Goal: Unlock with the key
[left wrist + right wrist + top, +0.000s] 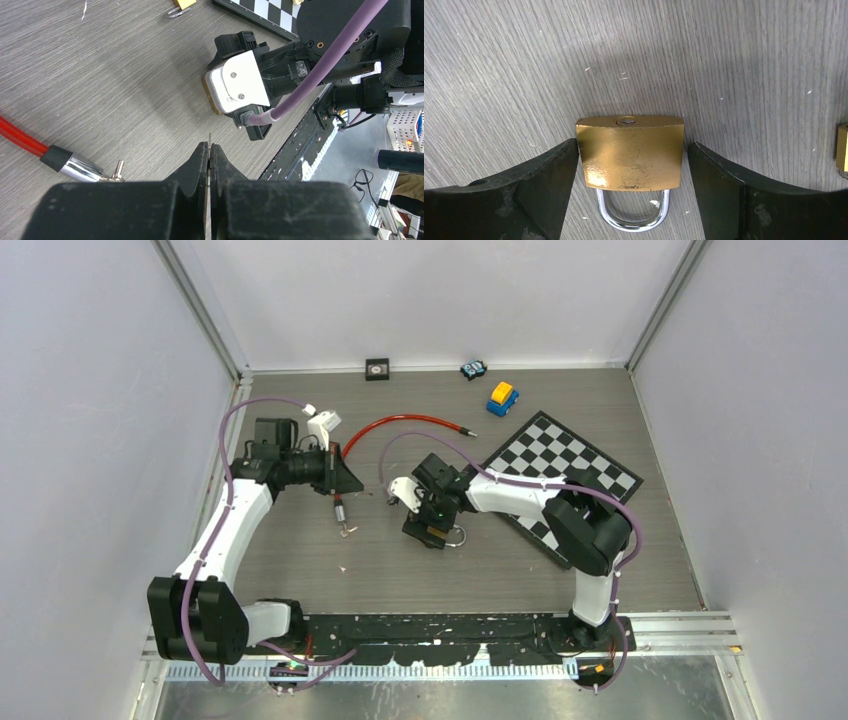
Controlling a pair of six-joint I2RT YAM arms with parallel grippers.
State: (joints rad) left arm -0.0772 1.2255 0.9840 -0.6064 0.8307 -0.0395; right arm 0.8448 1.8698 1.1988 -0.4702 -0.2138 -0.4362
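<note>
A brass padlock (630, 152) lies flat on the table, keyhole (626, 120) facing away and steel shackle (634, 217) towards my right wrist camera. My right gripper (631, 172) stands open around it, one finger (544, 175) at its left side and the other a little off its right side. From above, the right gripper (432, 528) partly covers the lock body and the shackle (457, 537) shows. My left gripper (209, 150) is shut on the key (209, 137), a thin blade seen edge-on with its tip poking out. It hovers left of the right gripper (235, 90).
A red cable (400, 422) curves across the table; its metal plug (80, 167) lies beside my left gripper (350, 480). A checkerboard (565, 465) sits at the right, with a toy car (502, 397) behind it. Another brass piece (842, 147) lies right of the padlock.
</note>
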